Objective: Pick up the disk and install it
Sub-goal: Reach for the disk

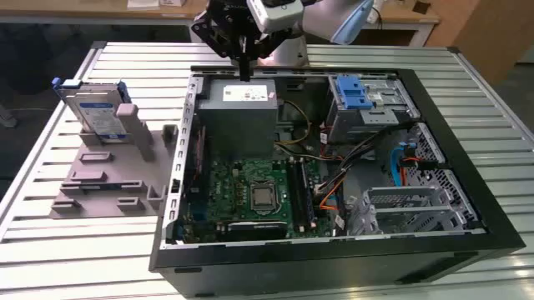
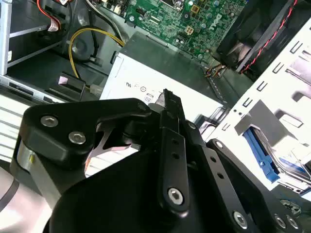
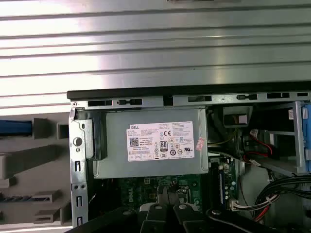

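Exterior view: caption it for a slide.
Gripper over power supply in open case; disk stands on grey fixture.

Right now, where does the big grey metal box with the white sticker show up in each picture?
Exterior view: the grey metal box with the white sticker sits at the far end of the open black computer case.
First wrist view: the box lies between the case rim and the green circuit board.
Second wrist view: the box is beside a yellow cable loop.
Shared landmark: the green circuit board bordering the box.
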Available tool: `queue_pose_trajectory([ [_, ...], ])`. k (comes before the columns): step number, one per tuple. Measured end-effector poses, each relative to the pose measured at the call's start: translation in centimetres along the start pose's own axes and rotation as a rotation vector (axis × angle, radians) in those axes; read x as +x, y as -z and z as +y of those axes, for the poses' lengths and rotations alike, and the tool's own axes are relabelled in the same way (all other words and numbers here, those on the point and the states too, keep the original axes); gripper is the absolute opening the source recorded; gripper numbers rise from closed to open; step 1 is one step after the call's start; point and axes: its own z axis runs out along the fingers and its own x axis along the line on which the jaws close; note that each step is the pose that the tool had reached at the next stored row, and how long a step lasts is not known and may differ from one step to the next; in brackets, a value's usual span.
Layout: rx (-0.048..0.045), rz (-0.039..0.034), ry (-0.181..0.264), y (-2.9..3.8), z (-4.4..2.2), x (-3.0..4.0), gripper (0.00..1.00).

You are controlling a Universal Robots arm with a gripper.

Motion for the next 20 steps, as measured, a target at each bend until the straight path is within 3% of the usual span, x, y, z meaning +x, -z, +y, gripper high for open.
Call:
queue_pose_trajectory([
  [10,-0.0001,0.0000,0.000,0.00,-0.01,0.18,0.11],
  [20,-0.0001,0.0000,0.000,0.02,-0.08,1.12,0.11],
])
